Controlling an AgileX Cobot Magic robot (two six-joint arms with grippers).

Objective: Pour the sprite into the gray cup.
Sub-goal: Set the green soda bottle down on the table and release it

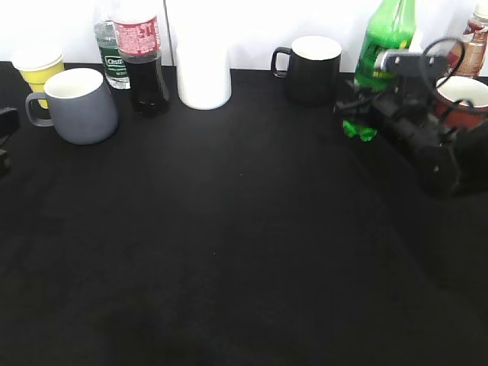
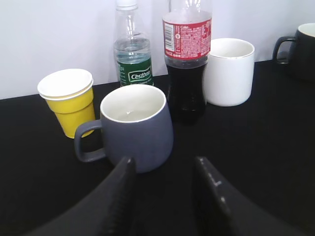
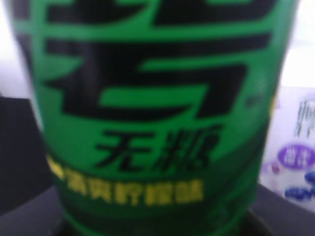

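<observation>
The sprite (image 1: 385, 38), a tall green bottle, stands upright at the back right. It fills the right wrist view (image 3: 157, 123), with its label blurred. My right gripper (image 1: 358, 107) is round its lower body, with a jaw against each side. The gray cup (image 1: 80, 107) stands at the back left, handle to the left, and looks empty in the left wrist view (image 2: 138, 128). My left gripper (image 2: 165, 164) is open and empty just short of the cup. In the exterior view it shows only at the left edge (image 1: 6, 130).
Along the back stand a yellow paper cup (image 1: 38, 69), a small clear bottle (image 1: 113, 57), a cola bottle (image 1: 145, 69), a white mug (image 1: 204, 76) and a black mug (image 1: 313, 69). A red-brown mug (image 1: 465, 99) is behind my right arm.
</observation>
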